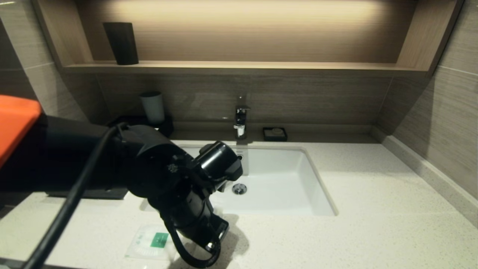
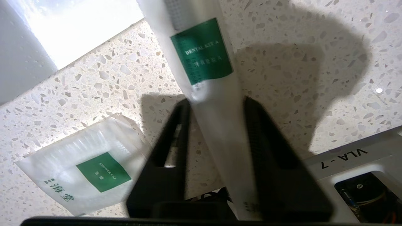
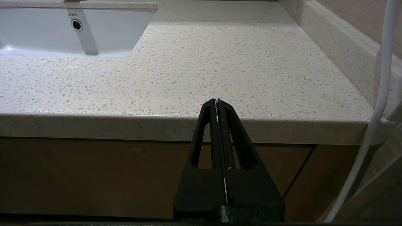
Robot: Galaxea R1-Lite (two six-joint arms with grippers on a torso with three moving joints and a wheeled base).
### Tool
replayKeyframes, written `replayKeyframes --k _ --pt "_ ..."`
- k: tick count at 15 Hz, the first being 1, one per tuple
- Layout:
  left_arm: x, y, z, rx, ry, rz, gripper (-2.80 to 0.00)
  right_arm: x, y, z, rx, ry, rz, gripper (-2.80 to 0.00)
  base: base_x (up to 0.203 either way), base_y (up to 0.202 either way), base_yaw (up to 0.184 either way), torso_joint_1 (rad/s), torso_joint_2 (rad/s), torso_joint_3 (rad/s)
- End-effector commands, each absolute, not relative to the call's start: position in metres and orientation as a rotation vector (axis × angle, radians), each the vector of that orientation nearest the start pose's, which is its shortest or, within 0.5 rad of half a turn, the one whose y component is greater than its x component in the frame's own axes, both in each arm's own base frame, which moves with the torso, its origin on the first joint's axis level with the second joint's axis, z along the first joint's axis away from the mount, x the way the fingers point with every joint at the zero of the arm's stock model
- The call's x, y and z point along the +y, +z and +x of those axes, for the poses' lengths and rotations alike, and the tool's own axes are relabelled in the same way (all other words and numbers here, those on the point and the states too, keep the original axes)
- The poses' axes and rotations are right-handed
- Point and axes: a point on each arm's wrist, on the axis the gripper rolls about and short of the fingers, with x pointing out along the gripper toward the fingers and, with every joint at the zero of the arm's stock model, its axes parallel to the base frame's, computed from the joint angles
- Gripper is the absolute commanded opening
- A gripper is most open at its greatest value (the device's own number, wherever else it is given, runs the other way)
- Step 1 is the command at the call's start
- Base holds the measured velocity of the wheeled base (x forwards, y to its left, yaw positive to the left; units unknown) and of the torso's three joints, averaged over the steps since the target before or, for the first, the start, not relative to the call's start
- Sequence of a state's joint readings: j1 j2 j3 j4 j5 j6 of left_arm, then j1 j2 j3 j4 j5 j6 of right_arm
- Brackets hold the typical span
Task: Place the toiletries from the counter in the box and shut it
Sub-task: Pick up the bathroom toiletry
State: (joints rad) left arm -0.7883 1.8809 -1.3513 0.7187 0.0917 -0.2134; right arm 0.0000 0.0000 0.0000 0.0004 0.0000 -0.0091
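slim packet [image 2: 216, 103] between left gripper [image 2: 216, 105] fingers [image 2: 169, 150] — not yet pinched, on counter [image 2: 314, 78]

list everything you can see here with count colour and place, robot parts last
long slim packet: 1, pale translucent with green label, on the counter between the left end effector's fingers
flat square packet: 1, pale translucent with green label, on the counter front left
counter: 1, cream-white speckled, across the foreground
basin: 1, white, sunk into the counter
faucet: 1, chrome, behind the basin
soap dish: 1, black, right of the faucet
pale cup: 1, greyish white, back left by the wall
dark cup: 1, black, on the wooden shelf
left end effector: 1, black, closing around the long slim packet
right end effector: 1, black, shut, before the counter's front edge
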Motion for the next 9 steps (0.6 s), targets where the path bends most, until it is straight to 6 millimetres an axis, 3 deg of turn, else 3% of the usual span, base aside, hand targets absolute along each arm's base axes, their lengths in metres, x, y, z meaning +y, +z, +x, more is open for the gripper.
replayKeyframes --k 1,7,9 --pt "-0.22 0.167 0.221 1.197 -0.472 0.357 -2.8 0.0 0.075 -0.023 0.0 0.0 -0.009 -2.8 0.0 0.0 0.0 0.0 0.0 0.0" --pt "-0.219 0.17 0.22 1.189 -0.472 0.35 -2.8 0.0 0.075 -0.023 0.0 0.0 -0.009 -2.8 0.0 0.0 0.0 0.0 0.0 0.0" --pt "-0.216 0.18 0.22 1.165 -0.474 0.33 -2.8 0.0 0.075 -0.023 0.0 0.0 -0.009 -2.8 0.0 0.0 0.0 0.0 0.0 0.0"
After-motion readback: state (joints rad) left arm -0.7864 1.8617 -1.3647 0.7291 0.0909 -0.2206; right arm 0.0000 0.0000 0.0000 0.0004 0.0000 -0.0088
